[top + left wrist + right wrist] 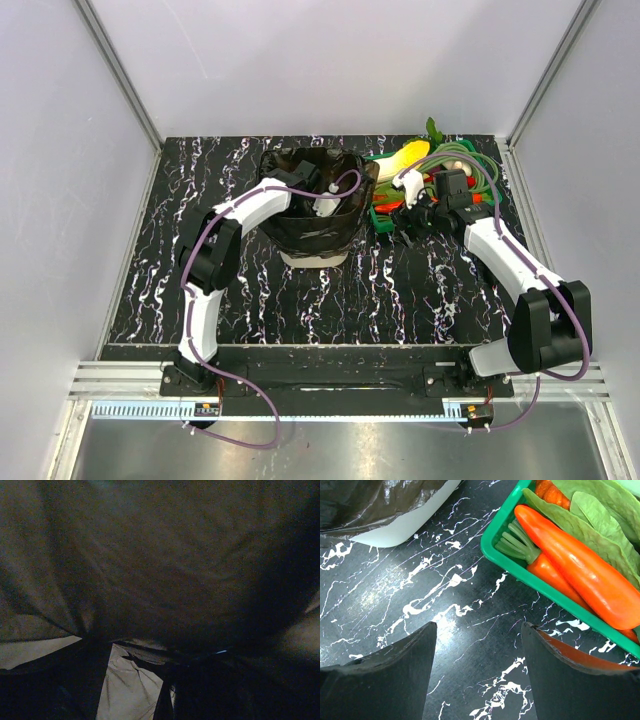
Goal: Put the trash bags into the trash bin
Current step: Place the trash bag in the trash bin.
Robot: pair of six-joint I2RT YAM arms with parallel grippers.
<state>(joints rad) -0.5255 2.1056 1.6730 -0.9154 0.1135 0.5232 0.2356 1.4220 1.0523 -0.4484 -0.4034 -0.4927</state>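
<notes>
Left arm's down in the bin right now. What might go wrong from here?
1. The left arm reaches inside the trash bin, surrounded by the trash bag; pulling out may snag plastic and drag the bag off or tip the bin.
2. The left wrist view is nearly black, so any grip cannot be checked.
3. The right gripper, open, sits close to the green tray; a swing could knock it.

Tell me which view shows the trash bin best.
The top external view: the tall cream plastic trash bin stands whole, draped in the glossy black plastic trash bag. The right wrist view catches only a slice of its wall; the left wrist view shows just dark bag folds.
</notes>
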